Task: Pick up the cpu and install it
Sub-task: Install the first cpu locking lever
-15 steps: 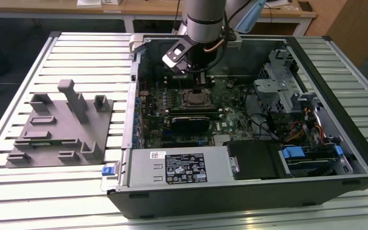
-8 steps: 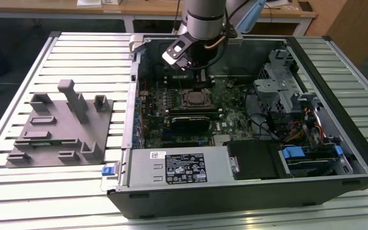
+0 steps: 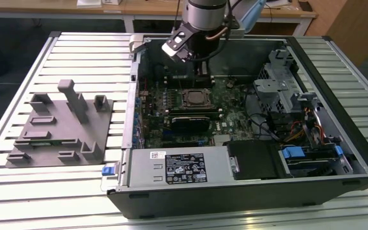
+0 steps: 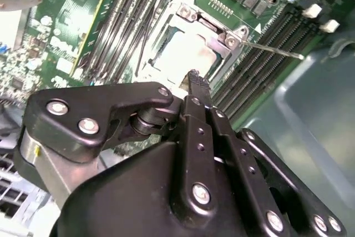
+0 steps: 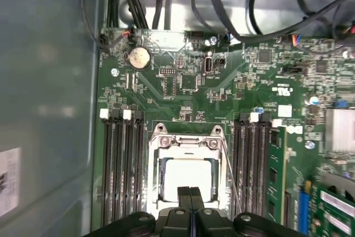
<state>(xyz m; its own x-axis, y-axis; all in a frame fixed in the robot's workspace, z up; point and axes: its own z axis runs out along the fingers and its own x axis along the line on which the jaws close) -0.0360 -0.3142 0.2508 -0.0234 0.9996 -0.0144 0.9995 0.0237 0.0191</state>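
One open computer case (image 3: 248, 120) holds the motherboard (image 5: 183, 87); its socket (image 5: 187, 173) already seats the cpu (image 5: 187, 177). Gripper (image 5: 191, 192) hovers above, fingers closed and empty (best kept vertical, pressing nothing sideways).

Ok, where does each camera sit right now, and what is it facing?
Exterior view: off the arm, above the table, facing the open computer case; arm and gripper show.
First wrist view: on the arm, facing down at the motherboard; fingertips together over the cpu.
Second wrist view: on the arm, behind the gripper, angled at the board.
Both wrist views share the cpu in its socket.
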